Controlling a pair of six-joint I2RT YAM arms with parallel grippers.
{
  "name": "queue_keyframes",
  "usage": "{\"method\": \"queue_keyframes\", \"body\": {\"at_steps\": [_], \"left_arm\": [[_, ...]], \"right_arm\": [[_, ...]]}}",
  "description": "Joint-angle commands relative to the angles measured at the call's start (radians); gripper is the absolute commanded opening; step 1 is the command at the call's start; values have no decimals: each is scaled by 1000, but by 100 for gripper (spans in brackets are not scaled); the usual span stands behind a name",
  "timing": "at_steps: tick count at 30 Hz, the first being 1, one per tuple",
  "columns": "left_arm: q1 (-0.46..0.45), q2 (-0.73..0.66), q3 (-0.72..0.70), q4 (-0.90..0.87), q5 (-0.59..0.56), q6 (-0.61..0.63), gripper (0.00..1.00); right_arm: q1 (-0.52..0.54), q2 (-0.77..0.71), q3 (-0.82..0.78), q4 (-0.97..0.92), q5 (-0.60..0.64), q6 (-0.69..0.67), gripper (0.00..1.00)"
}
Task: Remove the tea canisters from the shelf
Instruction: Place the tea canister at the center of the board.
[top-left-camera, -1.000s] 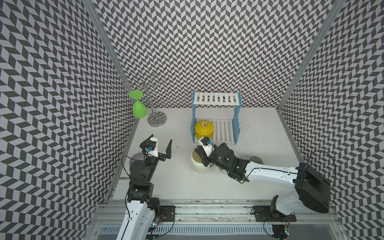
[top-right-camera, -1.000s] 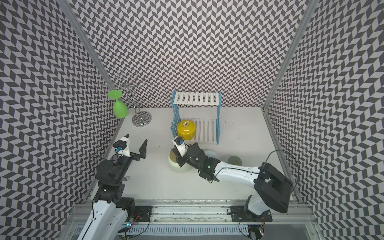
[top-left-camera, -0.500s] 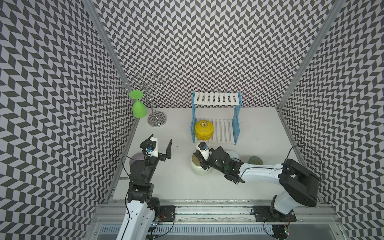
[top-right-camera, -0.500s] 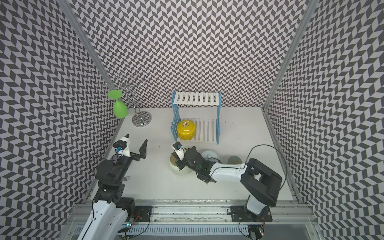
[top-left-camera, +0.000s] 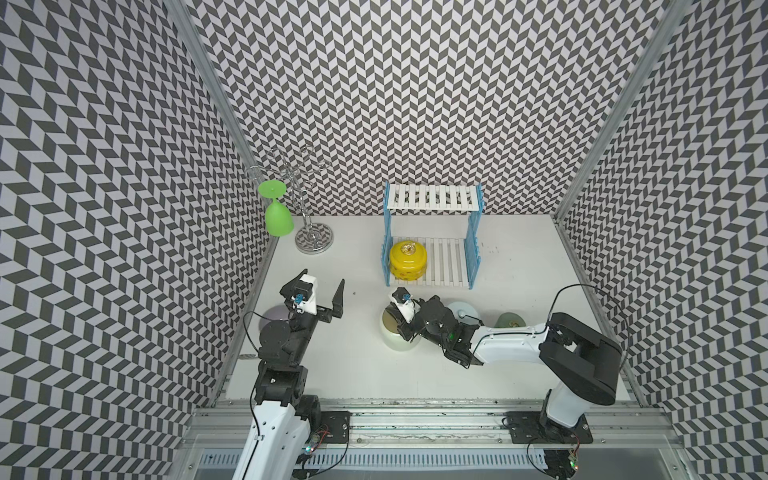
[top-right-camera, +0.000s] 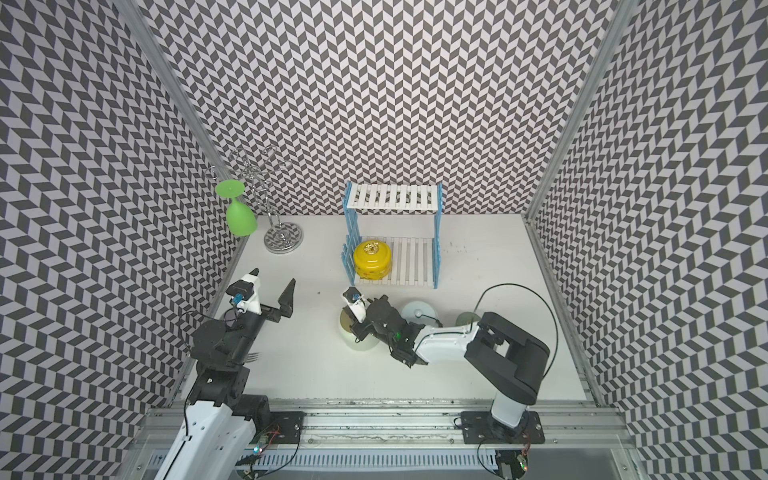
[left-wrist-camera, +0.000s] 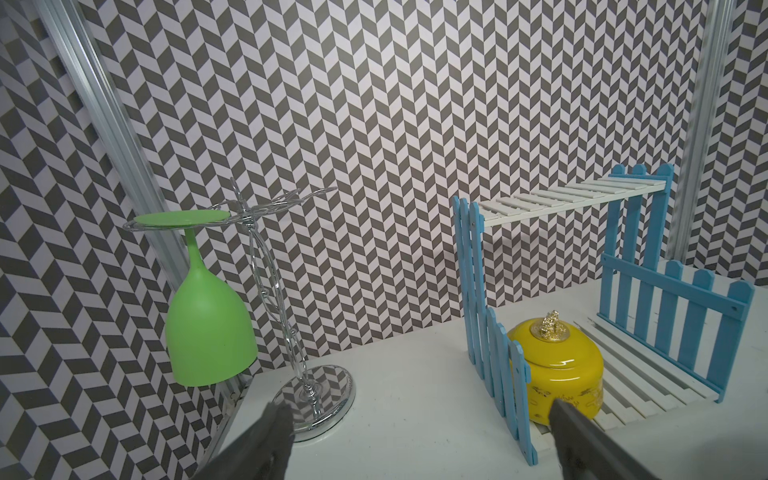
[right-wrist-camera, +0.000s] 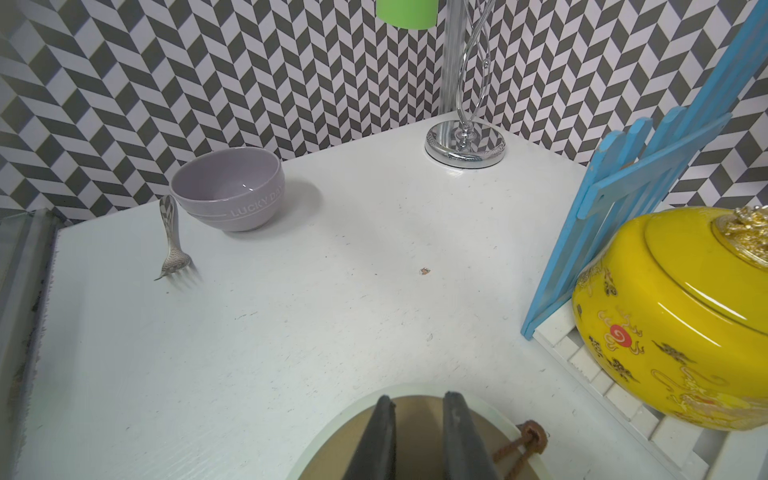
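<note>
My right fingers (right-wrist-camera: 376, 440): clenched over cream canister's (top-left-camera: 392, 344) lid, near of shelf (top-left-camera: 432, 201).
My left fingers (left-wrist-camera: 272, 436): spread, apart from yellow canister (top-left-camera: 408, 259).

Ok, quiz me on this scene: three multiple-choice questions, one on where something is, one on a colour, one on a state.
1. Where does the yellow canister stand?
A) on the shelf's top tier
B) on its lower tier
C) off the shelf

2. What colour is the hanging glass?
A) red
B) green
C) clear

3. How do the left fingers stand?
A) wide open, empty
B) shut tight
C) shut on the glass

Answers:
1 B: it sits on the bottom slats between the blue sides.
2 B: the whole glass is bright green in both top views.
3 A: the left wrist view shows a wide gap between them with nothing in it.
</note>
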Motion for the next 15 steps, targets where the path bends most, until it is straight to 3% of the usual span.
{"method": "queue_keyframes", "body": {"at_steps": [1, 10, 15], "left_arm": [[4, -1, 19, -7, -2, -15, 100], [2, 3, 47, -16, -100, -18, 100], [9, 4, 68, -33, -55, -29, 100]], "right_arm": [[2, -3, 34, 148, 35, -29, 9], [1, -11, 40, 133, 73, -40, 39], [1, -39, 44, 110, 82, -25, 57]]}}
